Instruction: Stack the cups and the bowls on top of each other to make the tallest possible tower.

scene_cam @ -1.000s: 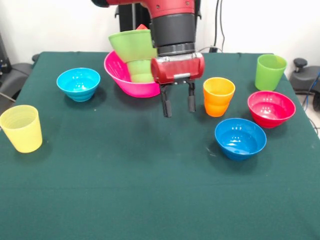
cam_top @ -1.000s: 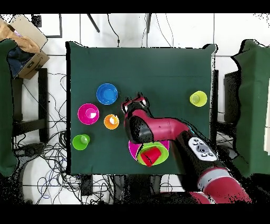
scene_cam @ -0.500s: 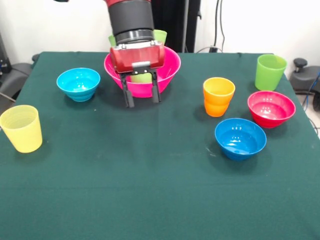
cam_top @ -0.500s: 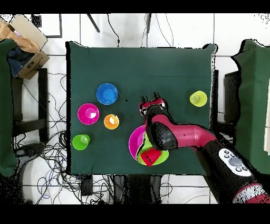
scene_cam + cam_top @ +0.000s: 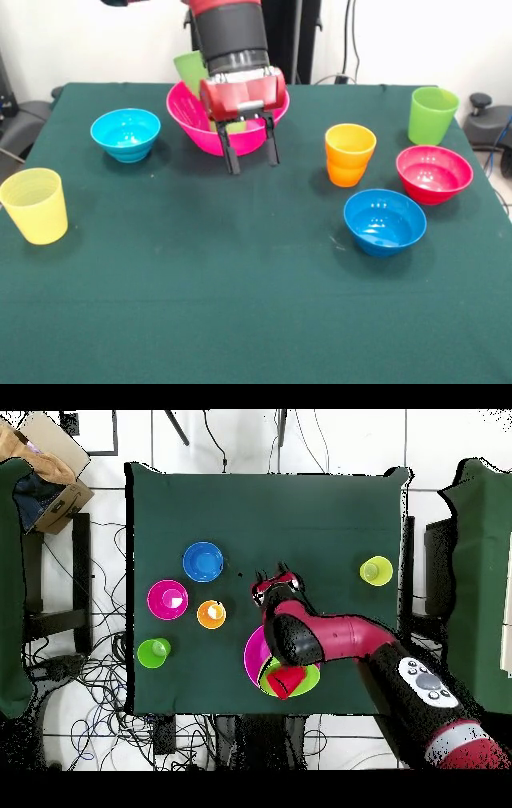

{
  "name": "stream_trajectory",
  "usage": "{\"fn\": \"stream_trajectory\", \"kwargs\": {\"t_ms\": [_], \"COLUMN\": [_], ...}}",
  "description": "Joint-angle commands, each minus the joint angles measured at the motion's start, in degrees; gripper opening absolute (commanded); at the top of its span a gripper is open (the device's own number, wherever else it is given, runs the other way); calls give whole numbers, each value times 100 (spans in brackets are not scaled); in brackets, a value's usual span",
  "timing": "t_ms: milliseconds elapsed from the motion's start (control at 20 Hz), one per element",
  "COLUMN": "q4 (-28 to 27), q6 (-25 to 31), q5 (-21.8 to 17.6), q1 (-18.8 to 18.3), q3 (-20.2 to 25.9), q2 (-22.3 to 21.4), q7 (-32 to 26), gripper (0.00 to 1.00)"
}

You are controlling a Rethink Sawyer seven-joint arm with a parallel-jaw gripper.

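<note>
The tower stands at the table's far side: a large pink bowl (image 5: 192, 122), a small green cup mostly hidden behind my arm, a lime green bowl (image 5: 190, 69) and a red cup (image 5: 286, 681) on top, seen only from overhead. My gripper (image 5: 253, 164) hangs just in front of the pink bowl (image 5: 254, 656), open and empty, with its fingertips a little above the cloth; it also shows overhead (image 5: 270, 578). Loose on the table are a pale yellow cup (image 5: 34, 206), an orange cup (image 5: 350, 154), a taller lime green cup (image 5: 432, 115), a light blue bowl (image 5: 126, 133), a darker blue bowl (image 5: 384, 221) and a magenta bowl (image 5: 434, 174).
The table has a dark green cloth (image 5: 240, 304). In the overhead view my arm covers the light blue bowl. A cardboard box (image 5: 45, 449) and cables lie on the floor beside the table.
My gripper swung across the front of the pink bowl toward the light blue bowl, then came partway back. It stayed open and empty. No cup or bowl moved.
</note>
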Motion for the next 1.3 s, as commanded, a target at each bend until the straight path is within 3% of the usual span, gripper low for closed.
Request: {"fn": "stream_trajectory", "kwargs": {"t_ms": [50, 300, 600, 750, 850, 950, 1100, 1300], "q4": [-2242, -3474, -4245, -4645, -5030, -5260, -5503, -5461], "q6": [4472, 5314, 5237, 4117, 3286, 2759, 3006, 2949], "q5": [744, 703, 378, 38, -318, -748, -819, -873], "q1": [367, -286, -829, -950, -820, -334, 57, -56], "q3": [-741, 41, 819, 1253, 1369, 863, 436, 540], "q2": [804, 1624, 2616, 3512, 4032, 3909, 3784, 3860], "q7": [-665, -1490, -2207, -2243, -1990, -946, -266, -432], "gripper": [100, 100, 100, 100, 100, 100, 100, 100]}}
